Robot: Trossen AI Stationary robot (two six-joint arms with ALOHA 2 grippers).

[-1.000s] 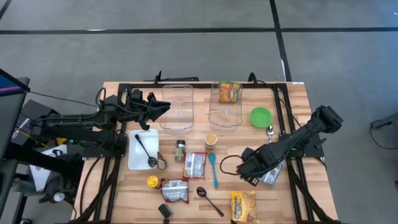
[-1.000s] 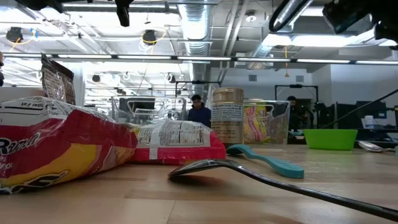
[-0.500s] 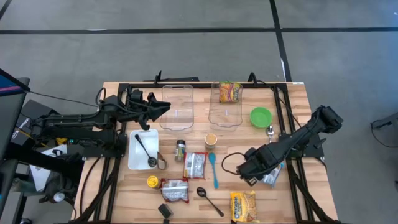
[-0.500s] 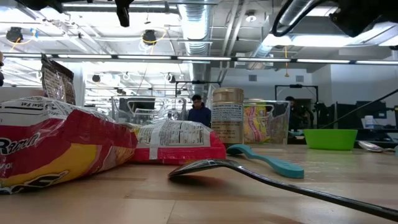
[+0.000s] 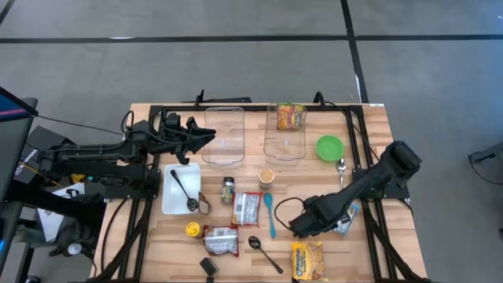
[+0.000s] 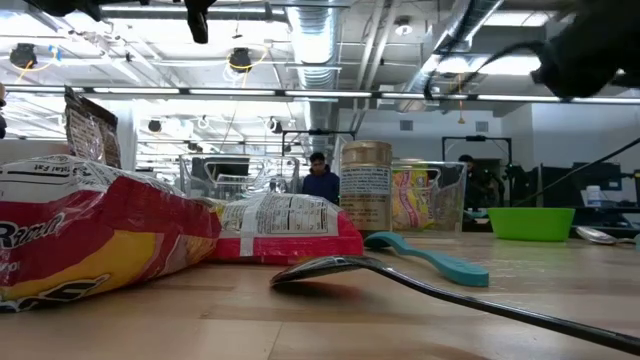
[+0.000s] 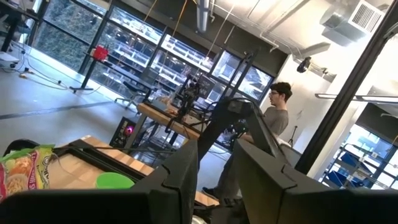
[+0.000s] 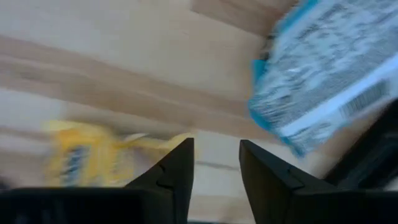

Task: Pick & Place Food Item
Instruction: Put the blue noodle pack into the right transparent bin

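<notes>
- The right gripper [image 5: 299, 227] hangs low over the wooden table [image 5: 369, 259], near its front edge, between the teal spoon [image 5: 269, 214] and a blue-and-white packet [image 5: 346, 221].
- From its wrist view, the 2 dark fingers [image 8: 177, 171] stand slightly apart with only bare wood between them; nothing is held.
- The blue-and-white packet [image 8: 323, 74] is speckled grey-white with a blue border and lies flat, just beside the right arm.
- The yellow noodle packet [image 5: 307, 260] lies flat just in front of the right gripper, near the table's front edge; it is bright yellow with darker print, and blurred in the wrist view [image 8: 87, 155].
- The left gripper [image 5: 206, 135] waits at the back left, above the rim of the left clear container [image 5: 224, 135]. Its fingers [image 7: 180, 180] show a narrow gap and nothing between them.
- A second clear container [image 5: 286, 134] has a yellow-green snack bag [image 5: 291, 115] at its far end; a green bowl [image 5: 329, 147] stands beside it.
- Mid-table: a red-and-white packet [image 5: 246, 208], a spice jar [image 5: 227, 189], a small cup [image 5: 267, 176], and a white tray [image 5: 167, 203] with a black ladle [image 5: 183, 191].
- Nearer the front: another red-and-white packet [image 5: 221, 240], a dark spoon [image 5: 264, 251], a yellow lid [image 5: 192, 229].
- A person [image 7: 273, 124] stands beyond the table.
</notes>
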